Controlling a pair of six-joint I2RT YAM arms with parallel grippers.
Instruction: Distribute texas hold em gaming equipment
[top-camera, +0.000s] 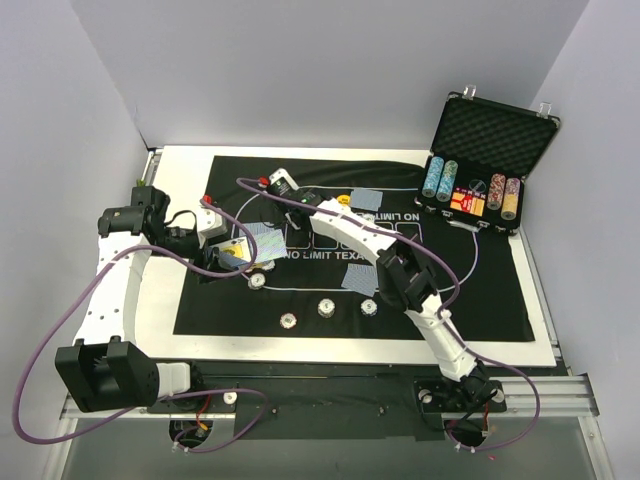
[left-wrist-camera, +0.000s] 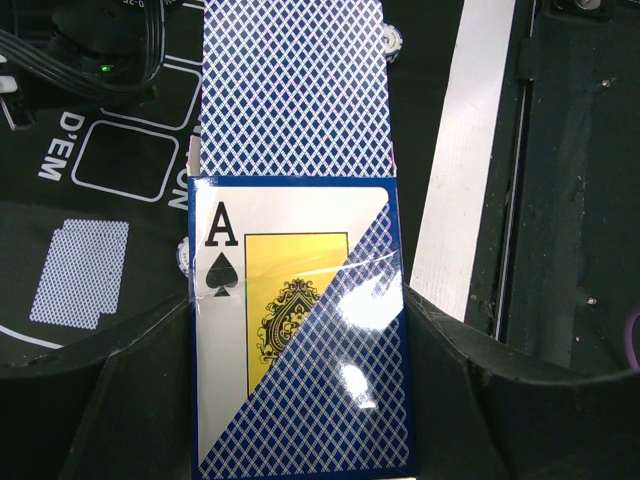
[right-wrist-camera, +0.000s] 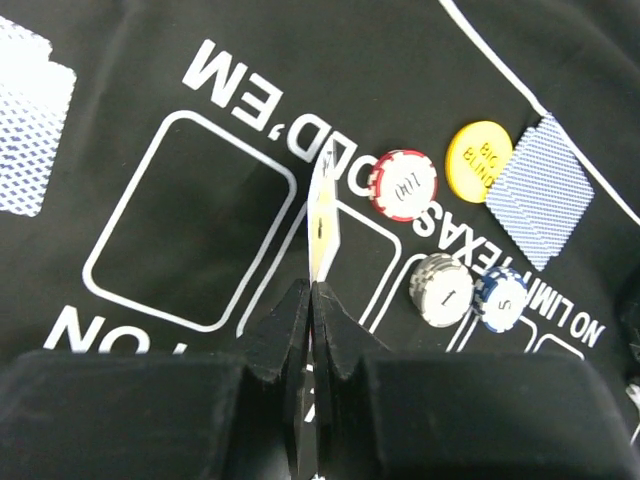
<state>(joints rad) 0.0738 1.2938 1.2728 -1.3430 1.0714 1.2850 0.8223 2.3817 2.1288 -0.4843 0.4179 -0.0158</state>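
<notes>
Top view first: the left arm (top-camera: 115, 285) swings in from the side, its jaws clamped round the card pack (top-camera: 238, 253) above the black mat (top-camera: 470, 300). The right arm (top-camera: 350, 232) stretches right across that mat, and its jaws are too small here to read. A row of small chips (top-camera: 326, 307) lies on the base side of both sets of jaws.

Left wrist now: the pack fills the gap between the left jaws, pinched on its two long sides. A blue-backed card (left-wrist-camera: 295, 90) pokes out of its far end, beyond the tips. That glossy wrap is catching glare, so I'd call it light, slippery and easy to crush. Hold it by the sides, gently, and leave the open end free.

Right wrist: the right jaws are pressed tight on a single card (right-wrist-camera: 322, 215), standing on edge and gripped at its bottom. It's thin and bendy and will likely flop, so pinch it flat near an edge. Ahead and right of the jaws sit a red-edged chip (right-wrist-camera: 404, 185), a yellow disc (right-wrist-camera: 479, 160) and dealt cards (right-wrist-camera: 545, 190).
</notes>
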